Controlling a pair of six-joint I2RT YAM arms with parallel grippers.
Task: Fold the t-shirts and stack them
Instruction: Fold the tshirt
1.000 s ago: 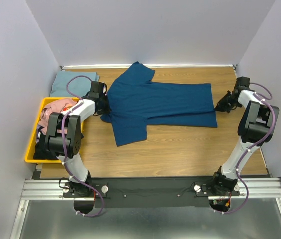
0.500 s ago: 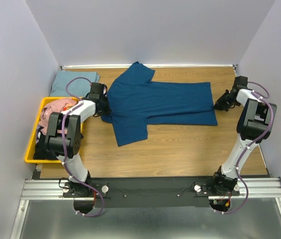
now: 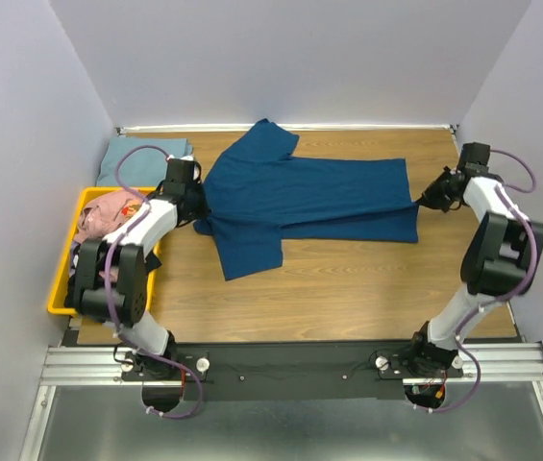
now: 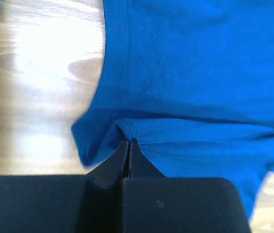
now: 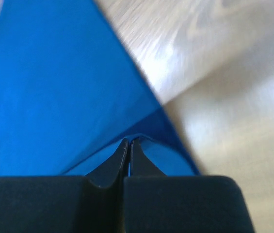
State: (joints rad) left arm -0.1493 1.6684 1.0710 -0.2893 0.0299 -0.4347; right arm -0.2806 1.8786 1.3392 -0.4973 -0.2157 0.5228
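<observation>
A dark blue t-shirt [image 3: 300,197] lies spread flat across the wooden table, collar end to the left and hem to the right. My left gripper [image 3: 197,205] is shut on a small bunched fold [image 4: 127,127] at the shirt's left edge. My right gripper [image 3: 422,202] is shut on the hem [image 5: 149,141] at the shirt's right side, where the cloth is drawn out to a small point. A pale grey-blue t-shirt [image 3: 141,154] lies folded at the back left. Pink [image 3: 108,213] and black [image 3: 84,279] t-shirts lie bunched in the bin.
A yellow plastic bin [image 3: 60,288] stands at the left edge of the table beside my left arm. Walls close the table in at the back and on both sides. Bare wood [image 3: 329,288] lies in front of the blue shirt.
Both arms have swung their elbows outward. The right gripper has lifted the hem slightly; the left gripper has shifted slightly left with its fold.
</observation>
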